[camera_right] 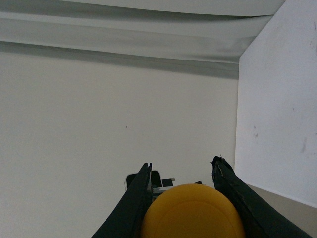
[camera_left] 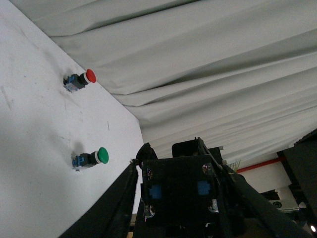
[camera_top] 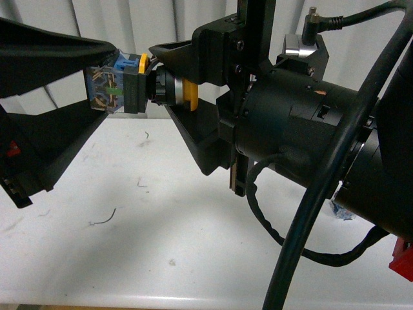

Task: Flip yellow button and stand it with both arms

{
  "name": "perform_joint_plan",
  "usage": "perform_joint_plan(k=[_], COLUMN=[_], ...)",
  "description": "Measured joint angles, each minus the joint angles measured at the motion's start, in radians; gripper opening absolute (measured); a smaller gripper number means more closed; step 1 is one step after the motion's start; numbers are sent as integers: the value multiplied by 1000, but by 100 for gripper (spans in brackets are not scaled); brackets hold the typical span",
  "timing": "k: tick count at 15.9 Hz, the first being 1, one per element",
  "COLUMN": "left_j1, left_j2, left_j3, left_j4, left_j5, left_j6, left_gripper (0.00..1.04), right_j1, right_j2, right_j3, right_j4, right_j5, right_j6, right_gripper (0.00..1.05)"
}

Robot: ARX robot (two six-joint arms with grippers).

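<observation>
Spanning the lower part of the front view, the white table (camera_top: 193, 258) carries nothing directly under the work; scuffs only. Both arms meet above it, well clear of the surface.

The left gripper (camera_top: 106, 81) is closed narrow on the blue-clear contact block, one finger above it and one below. The right gripper (camera_top: 160, 81) comes in from the opposite side. In its wrist view the fingers (camera_right: 136, 198) sit against either flank of the orange-yellow cap, so it appears closed on that end too.

The yellow button (camera_top: 139, 87) therefore hangs in mid-air, lying horizontal, cap towards the right arm, pinned at both ends. It is not yet upright, and it is not on the table.

Two other units lie off to the right on the table: a green-capped button (camera_left: 91, 157) and a red-capped button (camera_left: 81, 79), both on their sides and well apart from the work.

Risks, as judged:
- If either arm turns or pulls while both hold, the part may twist out or the block may be strained.
- The rounded cap offers poor purchase and could slip on release.
- Released from this height, the button would drop and roll.
</observation>
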Motion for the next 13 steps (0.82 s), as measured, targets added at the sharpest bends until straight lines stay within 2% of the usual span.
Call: perform_joint_plan(k=[2, 4, 6, 7, 12, 13], left_j1=[44, 76, 97, 106, 161, 163], left_j2=[-72, -126, -204, -277, -809, -946], left_j3=[-13, -31, -63, -75, -113, -113], left_j4=[2, 3, -18, -93, -645, -803], left_j5=[15, 19, 13, -4, -192, -266], left_j6=[0, 0, 21, 50, 415, 554], left_gripper=[79, 98, 97, 98, 98, 98], right_j1=[-21, -34, -48, -56, -80, -80], right_j2=[0, 0, 0, 0, -1, -2], right_j3=[6, 19, 22, 22, 22, 23], right_j4=[-3, -2, -2, -3, -3, -3], right_j5=[-3, -3, -3, -4, -7, -8], right_j6=[-4, -4, -5, -5, -1, -1], right_gripper=[35, 35, 35, 35, 35, 35])
